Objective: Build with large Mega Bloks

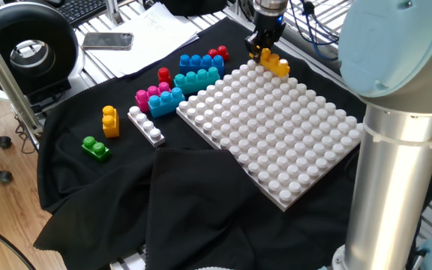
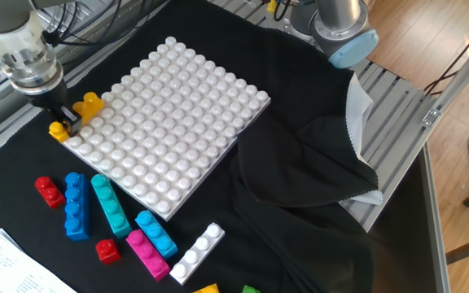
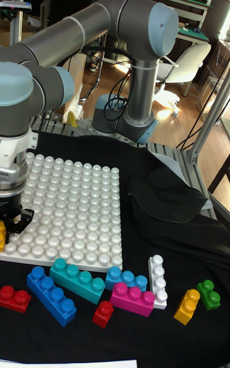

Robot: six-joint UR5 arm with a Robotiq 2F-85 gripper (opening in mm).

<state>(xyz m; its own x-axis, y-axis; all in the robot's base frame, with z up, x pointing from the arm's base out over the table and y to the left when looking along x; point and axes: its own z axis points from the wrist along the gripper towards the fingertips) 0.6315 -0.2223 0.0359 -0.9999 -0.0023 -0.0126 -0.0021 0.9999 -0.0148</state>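
Note:
My gripper (image 1: pixel 260 51) is shut on a yellow-orange Mega Blok (image 1: pixel 278 65) at the far corner of the white studded board (image 1: pixel 291 142). In the other fixed view the gripper (image 2: pixel 66 122) holds that brick (image 2: pixel 90 105) over the board's left corner (image 2: pixel 169 122). The tall view shows the fingers (image 3: pixel 13 220) at the board's near-left edge, with the brick (image 3: pixel 2 236) mostly cut off. Loose on the black cloth lie a long blue brick (image 1: pixel 200 61), red (image 1: pixel 217 52), teal (image 1: pixel 197 77), pink (image 1: pixel 151 93), white (image 1: pixel 146 125), yellow (image 1: pixel 110 121) and green (image 1: pixel 95 148).
The arm's grey column and blue joint (image 1: pixel 396 112) stand at the right of the board. A raised fold of black cloth (image 2: pixel 300 163) lies beside the board. Papers and a phone (image 1: pixel 108 40) lie at the far left, next to a round black device (image 1: pixel 25 49).

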